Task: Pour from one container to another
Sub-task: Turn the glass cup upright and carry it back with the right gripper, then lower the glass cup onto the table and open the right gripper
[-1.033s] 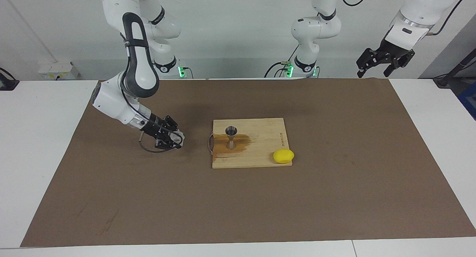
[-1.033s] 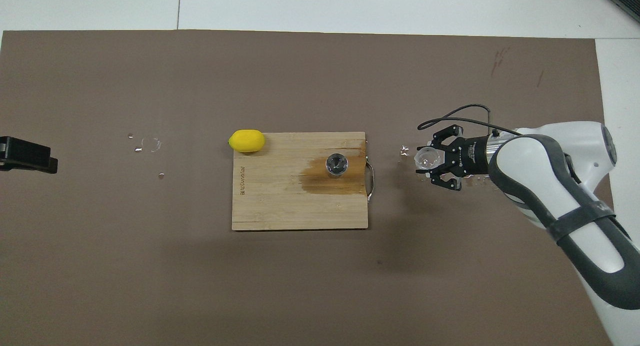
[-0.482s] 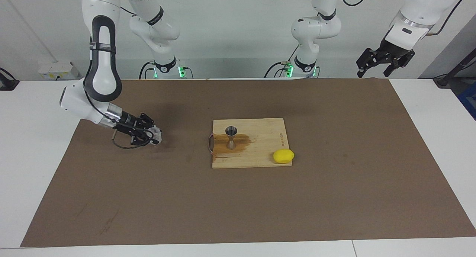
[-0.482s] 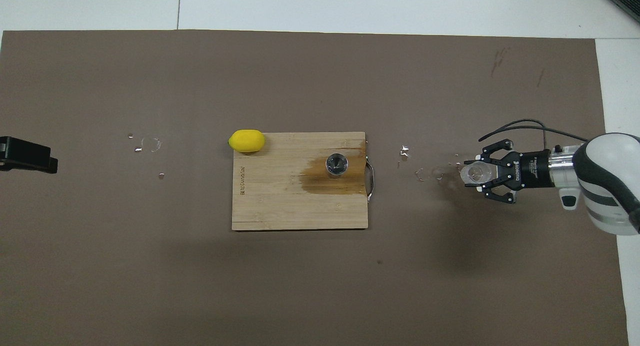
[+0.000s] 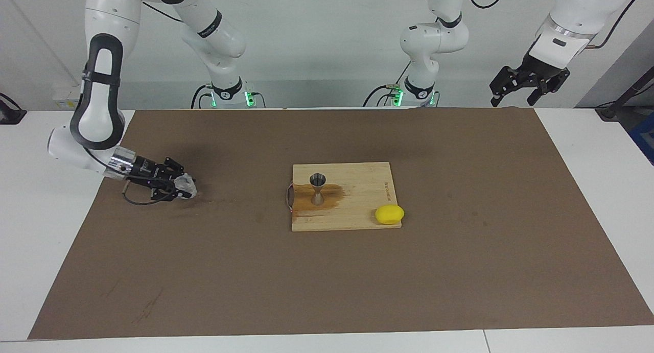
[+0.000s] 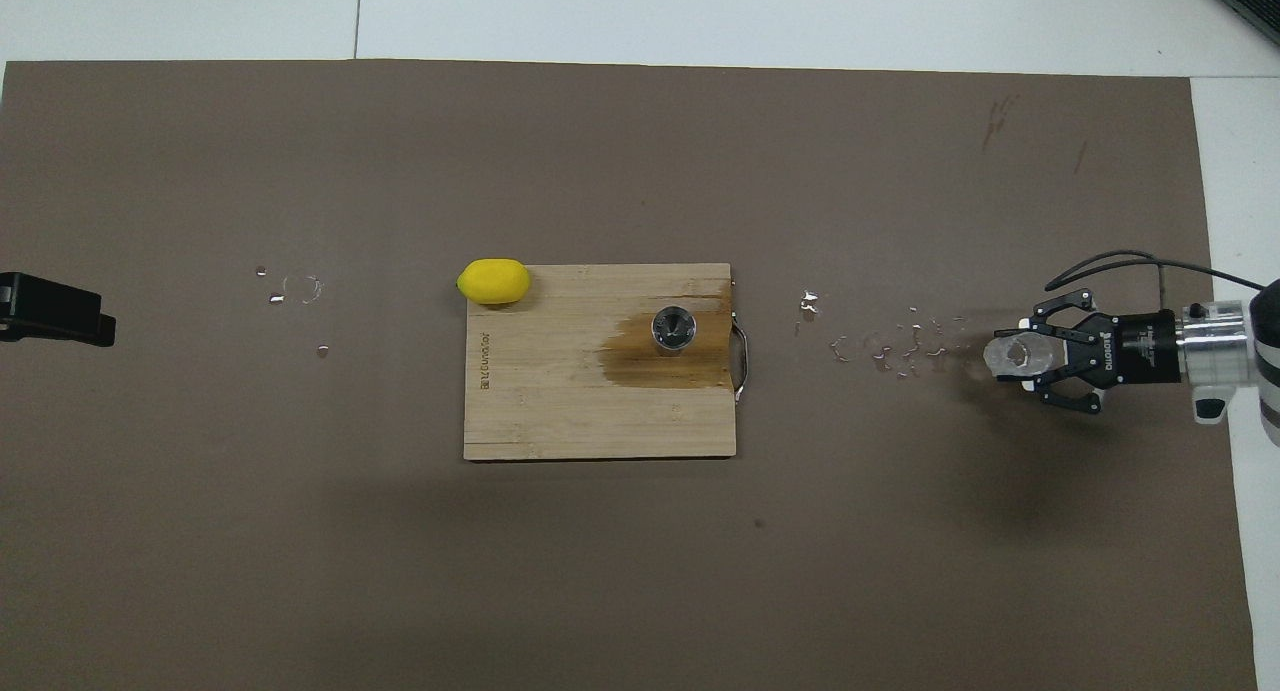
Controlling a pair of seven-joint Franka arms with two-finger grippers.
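The steel hourglass jigger (image 5: 317, 188) stands upright on the wooden cutting board (image 5: 357, 212), on a dark wet stain; it also shows in the overhead view (image 6: 672, 328). My right gripper (image 5: 180, 186) is shut on the small clear cup (image 5: 185, 184) and holds it low over the brown mat toward the right arm's end of the table; the gripper (image 6: 1025, 356) and the cup (image 6: 1016, 354) also show in the overhead view. My left gripper (image 5: 529, 82) hangs raised past the mat's edge at the left arm's end; its tip (image 6: 50, 309) shows in the overhead view.
A yellow lemon (image 5: 389, 214) lies at the board's corner toward the left arm's end. Water drops (image 6: 900, 346) dot the mat between the board and the cup. More drops (image 6: 298, 289) lie toward the left arm's end.
My right gripper has carried the cup away from the board toward the right arm's end of the table, leaving a trail of drops. The left arm has not moved.
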